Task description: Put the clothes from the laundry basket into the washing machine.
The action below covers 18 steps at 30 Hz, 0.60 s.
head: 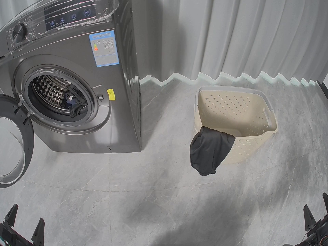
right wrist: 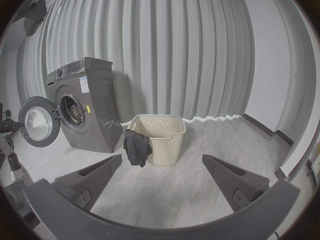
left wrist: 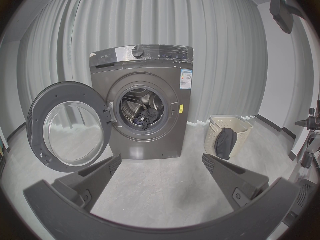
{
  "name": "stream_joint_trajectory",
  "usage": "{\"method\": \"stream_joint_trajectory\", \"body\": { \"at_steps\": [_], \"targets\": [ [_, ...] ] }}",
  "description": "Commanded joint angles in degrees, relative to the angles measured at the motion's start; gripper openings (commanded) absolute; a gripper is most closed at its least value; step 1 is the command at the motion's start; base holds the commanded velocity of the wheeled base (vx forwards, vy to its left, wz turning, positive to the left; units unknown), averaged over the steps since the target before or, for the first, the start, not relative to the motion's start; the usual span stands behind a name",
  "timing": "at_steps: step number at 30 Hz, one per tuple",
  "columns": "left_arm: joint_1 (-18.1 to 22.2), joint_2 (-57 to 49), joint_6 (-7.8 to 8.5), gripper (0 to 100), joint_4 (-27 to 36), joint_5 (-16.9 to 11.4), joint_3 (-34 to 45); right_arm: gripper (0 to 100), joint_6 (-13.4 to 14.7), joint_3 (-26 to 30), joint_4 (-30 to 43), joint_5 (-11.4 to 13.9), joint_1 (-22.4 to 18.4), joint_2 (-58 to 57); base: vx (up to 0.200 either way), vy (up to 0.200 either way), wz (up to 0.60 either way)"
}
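Note:
A grey front-loading washing machine (head: 112,120) stands at the left with its round door (head: 13,144) swung wide open. Dark clothes (head: 73,103) lie in the mouth of its drum, also seen as dark clothes (left wrist: 146,115). To its right a cream laundry basket (head: 259,110) sits on the floor, with one dark garment (head: 209,150) draped over its near rim and hanging outside. My left gripper (left wrist: 159,159) is open and holds nothing, low at the near left, far from the machine. My right gripper (right wrist: 161,159) is open too, low at the near right, well short of the basket (right wrist: 163,140).
Pale curtains (head: 222,28) hang along the back wall behind machine and basket. Grey tiled floor (head: 143,195) stretches open between me, the machine and the basket. The open door juts out to the left of the machine.

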Motion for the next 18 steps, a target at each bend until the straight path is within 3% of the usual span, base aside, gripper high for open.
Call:
{"method": "stream_joint_trajectory", "body": {
  "at_steps": [1, 6, 18],
  "targets": [
    [0.01, -0.7, -0.02, 100, -0.01, 0.01, 0.92, 100, 0.01, 1.01, -0.01, -0.09, -0.02, -0.61, 0.0, -0.2, 0.0],
    [0.01, -0.7, -0.11, 100, -0.01, -0.08, 0.92, 100, 0.01, 0.92, 0.08, 0.0, 0.07, -0.61, 0.0, -0.2, 0.0],
    [0.01, -0.7, 0.15, 100, -0.01, -0.08, 0.92, 100, 0.28, 1.01, 0.08, 0.09, -0.11, -0.88, 0.017, 0.0, 0.0]
  ]
}}
